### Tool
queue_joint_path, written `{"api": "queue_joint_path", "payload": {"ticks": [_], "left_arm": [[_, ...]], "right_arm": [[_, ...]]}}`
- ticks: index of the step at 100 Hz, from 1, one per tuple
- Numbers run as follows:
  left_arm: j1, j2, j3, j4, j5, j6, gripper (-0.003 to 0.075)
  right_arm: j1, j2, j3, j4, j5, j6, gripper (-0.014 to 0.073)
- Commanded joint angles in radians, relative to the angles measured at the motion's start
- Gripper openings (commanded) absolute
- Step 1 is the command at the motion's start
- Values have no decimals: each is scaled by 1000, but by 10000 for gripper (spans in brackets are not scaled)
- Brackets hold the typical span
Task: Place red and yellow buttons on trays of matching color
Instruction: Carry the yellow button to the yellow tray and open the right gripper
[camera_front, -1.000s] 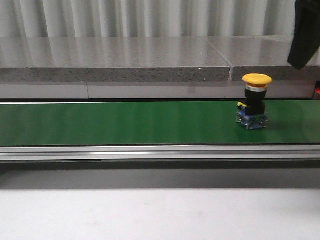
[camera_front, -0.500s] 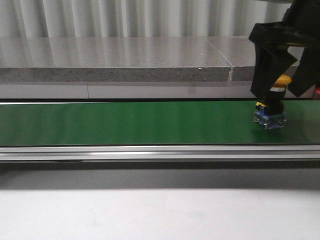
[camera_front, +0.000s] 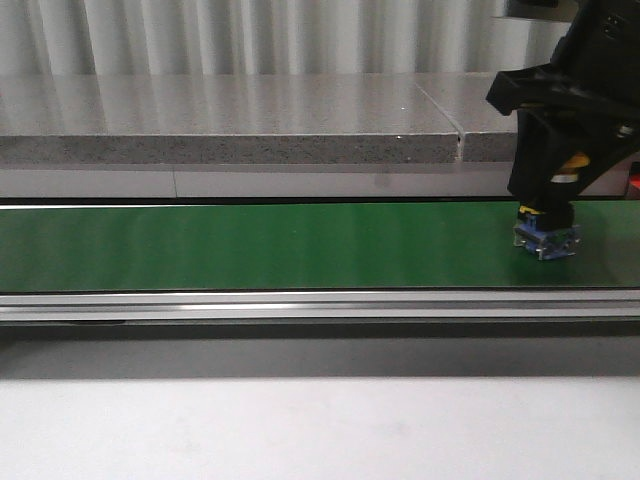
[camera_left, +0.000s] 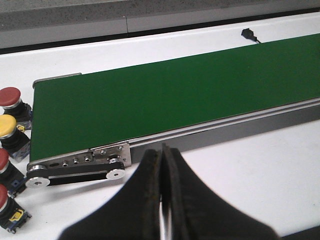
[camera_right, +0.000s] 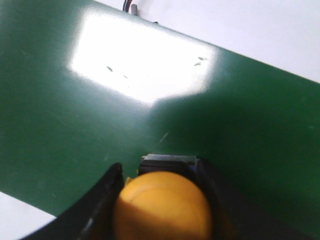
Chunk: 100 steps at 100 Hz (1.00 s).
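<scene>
Hiding yellow button (camera_front: 566, 166) cap, right gripper (camera_front: 556, 185) fingers (base visible), contact unclear

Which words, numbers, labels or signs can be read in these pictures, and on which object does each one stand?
None can be read in any view.
Yellow button, held between the right gripper fingers: no lettering shows on its cap or blue base.
Green belt: plain, no marks.
Buttons beside the belt end in the left wrist view: a small yellow patch on one base, too small to read.
</scene>
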Motion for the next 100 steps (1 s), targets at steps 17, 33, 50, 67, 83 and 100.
{"api": "queue_joint_path", "payload": {"ticks": [17, 33, 50, 67, 83, 100], "left_arm": [[-8, 10, -26, -13, -72, 0, -20], [-8, 10, -26, -13, -72, 0, -20], [-8, 10, -26, -13, -72, 0, -20], [-8, 10, -26, -13, -72, 0, -20], [-8, 10, -26, -13, -72, 0, -20], [-8, 10, -26, -13, -72, 0, -20]], "right_arm": [[-74, -115, -21, 8, -8, 26, 218], [-179, -188, -21, 7, 13, 27, 218], [-347, -242, -21, 7, 66, 44, 218], [-523, -253, -19, 5, 94, 76, 218], [-666, -253, -8, 5, 92, 116, 218], [-745, -243, 66, 5, 4, 163, 218]]}}
